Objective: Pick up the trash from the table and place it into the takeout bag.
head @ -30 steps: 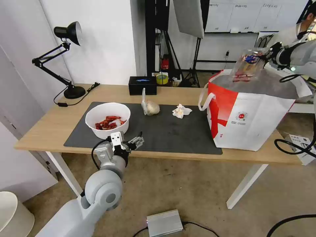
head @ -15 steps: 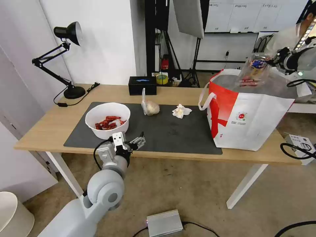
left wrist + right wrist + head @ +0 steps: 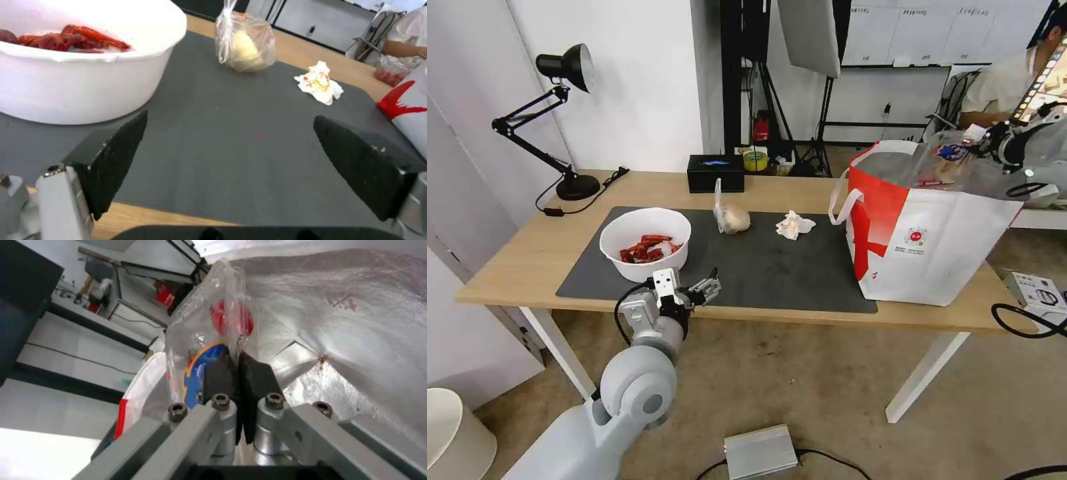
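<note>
Note that the right gripper (image 3: 233, 373) holds the clear hinged tray (image 3: 944, 163) pinched by its edge over the takeout bag (image 3: 934, 233) mouth at the tabletop's right end for a clean drop, while the left gripper (image 3: 231, 166) waits spread apart at the mat's (image 3: 760, 267) near edge beside the bowl (image 3: 645, 241).

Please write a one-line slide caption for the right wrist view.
Right gripper shut on the clear plastic tray, held over the foil-lined takeout bag.
</note>
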{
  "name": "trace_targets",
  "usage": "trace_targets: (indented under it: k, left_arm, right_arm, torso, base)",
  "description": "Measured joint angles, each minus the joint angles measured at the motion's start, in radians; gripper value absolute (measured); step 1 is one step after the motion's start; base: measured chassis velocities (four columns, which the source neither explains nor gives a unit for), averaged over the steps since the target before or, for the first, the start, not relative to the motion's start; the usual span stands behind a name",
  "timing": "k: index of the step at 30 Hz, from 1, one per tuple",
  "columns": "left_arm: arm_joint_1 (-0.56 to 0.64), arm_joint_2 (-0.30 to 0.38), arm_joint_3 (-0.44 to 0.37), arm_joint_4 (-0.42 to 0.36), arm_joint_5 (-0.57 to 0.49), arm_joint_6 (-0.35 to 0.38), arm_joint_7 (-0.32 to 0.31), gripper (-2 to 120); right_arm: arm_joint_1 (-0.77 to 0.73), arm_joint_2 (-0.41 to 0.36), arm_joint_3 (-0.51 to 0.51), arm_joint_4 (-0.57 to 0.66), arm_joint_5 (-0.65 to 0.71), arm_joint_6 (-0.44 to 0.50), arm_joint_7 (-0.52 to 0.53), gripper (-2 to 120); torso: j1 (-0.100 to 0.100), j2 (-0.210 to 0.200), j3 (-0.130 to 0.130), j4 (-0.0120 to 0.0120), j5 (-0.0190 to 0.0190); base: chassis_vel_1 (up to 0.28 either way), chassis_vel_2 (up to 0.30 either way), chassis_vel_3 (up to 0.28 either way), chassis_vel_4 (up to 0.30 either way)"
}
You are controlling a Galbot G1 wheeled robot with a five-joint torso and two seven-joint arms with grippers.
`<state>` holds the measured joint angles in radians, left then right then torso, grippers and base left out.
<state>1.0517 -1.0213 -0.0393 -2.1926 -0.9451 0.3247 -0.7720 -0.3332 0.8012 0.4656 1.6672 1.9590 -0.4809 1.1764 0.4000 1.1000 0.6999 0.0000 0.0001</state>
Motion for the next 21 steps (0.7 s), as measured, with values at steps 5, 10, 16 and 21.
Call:
trace_targets:
  k: [5, 10, 16, 21]
  left_arm:
    - [0.003, 0.001, -0.003, -0.002, -0.001, 0.000, 0.000, 100]
    - [0.004, -0.002, -0.002, -0.002, -0.001, 0.000, -0.001, 100]
    - [0.005, -0.003, -0.001, -0.002, -0.001, 0.000, -0.001, 100]
    - [0.005, -0.003, -0.001, -0.002, -0.001, 0.000, -0.001, 100]
  right_arm:
    - [-0.008, 0.002, 0.004, 0.003, -0.003, 0.002, -0.009, 0]
    - [-0.003, 0.008, 0.006, -0.002, -0.002, 0.020, -0.025, 0]
    - [0.019, 0.013, -0.001, -0.016, -0.017, 0.045, -0.052, 0]
    - [0.042, 0.017, -0.013, -0.034, -0.030, 0.048, -0.063, 0]
  torso:
    - [0.000, 0.000, 0.000, 0.0000, -0.0001]
    - [0.000, 0.000, 0.000, 0.0000, 0.0000]
    - [0.000, 0.000, 0.000, 0.0000, 0.0000]
    - [0.000, 0.000, 0.000, 0.0001, -0.0001]
  base:
    - [0.000, 0.000, 0.000, 0.000]
    - [0.000, 0.000, 0.000, 0.000]
    - [0.000, 0.000, 0.000, 0.000]
    - [0.000, 0.000, 0.000, 0.000]
